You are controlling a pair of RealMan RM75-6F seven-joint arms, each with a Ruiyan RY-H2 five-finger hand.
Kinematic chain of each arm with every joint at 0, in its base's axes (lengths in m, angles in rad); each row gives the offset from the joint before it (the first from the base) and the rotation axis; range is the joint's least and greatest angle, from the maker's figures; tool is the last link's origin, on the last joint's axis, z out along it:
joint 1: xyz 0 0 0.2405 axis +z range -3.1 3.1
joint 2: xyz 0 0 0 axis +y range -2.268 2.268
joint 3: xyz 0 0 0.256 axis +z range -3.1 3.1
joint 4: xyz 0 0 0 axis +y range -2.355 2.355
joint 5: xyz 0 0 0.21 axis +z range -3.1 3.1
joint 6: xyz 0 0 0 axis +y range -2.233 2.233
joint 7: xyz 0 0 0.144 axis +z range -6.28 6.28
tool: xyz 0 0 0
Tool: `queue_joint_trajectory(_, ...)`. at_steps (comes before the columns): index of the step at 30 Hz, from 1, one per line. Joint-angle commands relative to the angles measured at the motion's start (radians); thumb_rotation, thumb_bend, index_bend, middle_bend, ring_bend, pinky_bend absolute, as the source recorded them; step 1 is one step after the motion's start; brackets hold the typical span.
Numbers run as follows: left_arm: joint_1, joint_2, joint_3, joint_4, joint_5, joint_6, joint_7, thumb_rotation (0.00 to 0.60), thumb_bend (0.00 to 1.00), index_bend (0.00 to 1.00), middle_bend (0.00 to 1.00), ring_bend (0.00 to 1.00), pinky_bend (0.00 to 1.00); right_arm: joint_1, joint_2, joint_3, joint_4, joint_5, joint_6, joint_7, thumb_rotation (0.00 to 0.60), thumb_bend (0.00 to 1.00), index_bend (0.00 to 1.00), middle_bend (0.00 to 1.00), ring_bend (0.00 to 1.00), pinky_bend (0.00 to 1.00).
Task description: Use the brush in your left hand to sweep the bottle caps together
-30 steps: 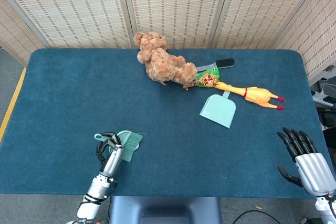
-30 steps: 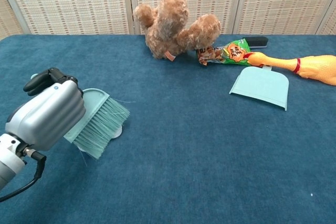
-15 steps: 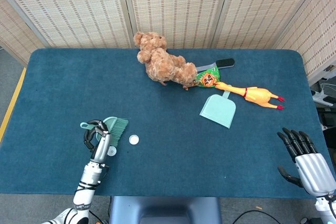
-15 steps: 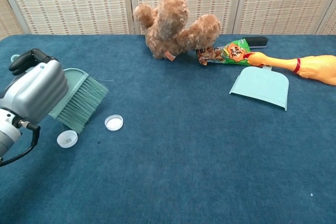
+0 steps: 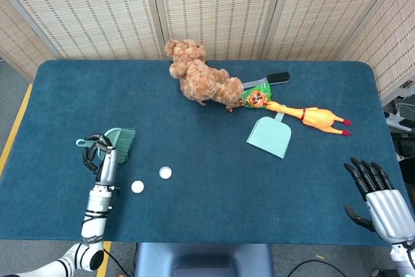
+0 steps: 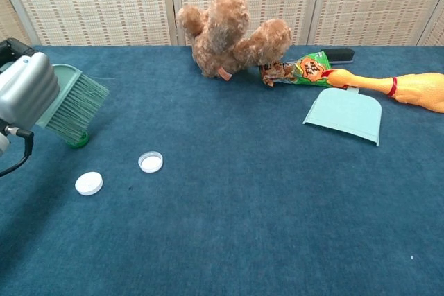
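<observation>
My left hand sits at the near left of the worktop, its fingers wrapped around the handle of the teal brush. The bristles point away from my palm toward the middle of the worktop and tilt downward. In the chest view a small green bottle cap shows just under the bristle tips, touching or nearly touching them; I cannot tell which.

Two white bottle caps lie on the blue surface to the right of the brush and nearer to me. One white cap is closest to my left hand, lying with its closed top up. The other white cap lies a little further right and further from me, with its hollow side up. The two are near each other but apart, and neither touches the brush. That makes three caps in all that I can see.

My right hand is at the near right corner of the worktop, holding nothing, fingers spread and pointing away from me.

One teal dustpan lies open on the far right half, with nothing in it. Beyond it are one brown teddy bear, one green snack packet, one yellow rubber chicken and one dark object I cannot identify.
</observation>
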Motion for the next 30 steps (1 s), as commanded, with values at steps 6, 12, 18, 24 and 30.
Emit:
queue_joint_trajectory(6,0.028,0.109,0.043,-0.300,-0.006,0.059,-0.037,0.600,0.49,0.94,1.00,0.79,0.83,-0.001,0.000,0.000,-0.002,0.000,-0.001,-0.004,0.600,0.20,0.00,0.00,0.00,0.00)
queue_joint_trajectory(12,0.088,0.197,0.190,-0.577,0.020,0.053,0.045,0.600,0.49,0.94,1.00,0.79,0.83,0.001,0.000,-0.007,-0.006,-0.012,-0.008,-0.007,0.600,0.20,0.00,0.00,0.00,0.00)
queue_joint_trajectory(18,0.112,0.186,0.268,-0.610,0.030,0.044,0.120,0.600,0.49,0.94,1.00,0.79,0.83,-0.005,0.009,-0.012,-0.007,-0.030,0.009,0.012,0.600,0.20,0.00,0.00,0.00,0.00)
queue_joint_trajectory(24,0.124,0.128,0.283,-0.516,0.004,0.038,0.188,0.600,0.49,0.94,1.00,0.79,0.83,-0.008,0.017,-0.014,0.000,-0.037,0.020,0.036,0.600,0.20,0.00,0.00,0.00,0.00)
queue_joint_trajectory(30,0.126,0.084,0.275,-0.412,-0.009,0.052,0.253,0.600,0.49,0.94,1.00,0.79,0.83,-0.008,0.021,-0.012,0.003,-0.033,0.021,0.044,0.600,0.20,0.00,0.00,0.00,0.00)
